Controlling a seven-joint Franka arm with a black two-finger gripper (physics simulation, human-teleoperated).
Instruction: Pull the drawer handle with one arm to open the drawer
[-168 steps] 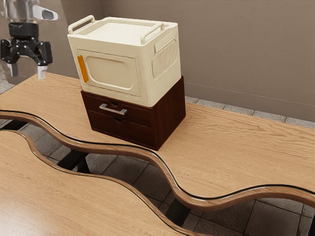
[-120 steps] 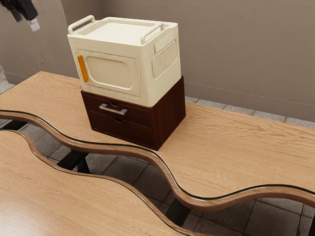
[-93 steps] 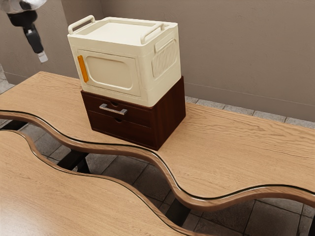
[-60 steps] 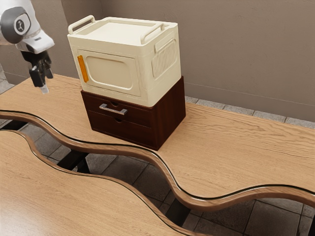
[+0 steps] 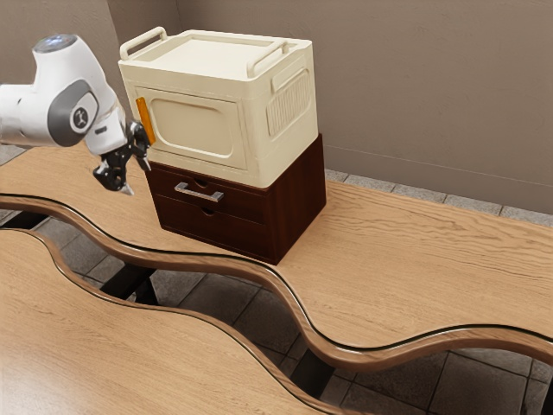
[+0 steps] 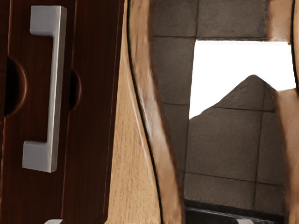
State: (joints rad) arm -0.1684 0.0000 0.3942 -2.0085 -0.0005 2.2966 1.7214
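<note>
In the exterior view the black gripper (image 5: pixel 138 177) hangs tilted off the left front corner of the dark brown drawer unit (image 5: pixel 295 201), its two fingertips apart with nothing between them. The silver bar handle (image 5: pixel 198 194) is on the upper drawer, to the exterior view's right of the gripper and not touched by it. That drawer's front lies flush with the unit. In the wrist view, the gripper (image 6: pixel 149 221) has its light tips spread wide, and the handle (image 6: pixel 56 88) stands out from the dark drawer front (image 6: pixel 93 116).
A cream storage box (image 5: pixel 192 128) with an orange latch (image 5: pixel 145 121) sits on top of the drawer unit, close beside the hand. The wooden table (image 5: pixel 415 259) has a wavy front edge, with a gap between it and a second wooden top (image 5: pixel 112 346).
The arm has swung in from the exterior view's left edge, and my hand has come lower, tilted and moved nearer the drawer front. The drawer unit and the cream box have not moved.
</note>
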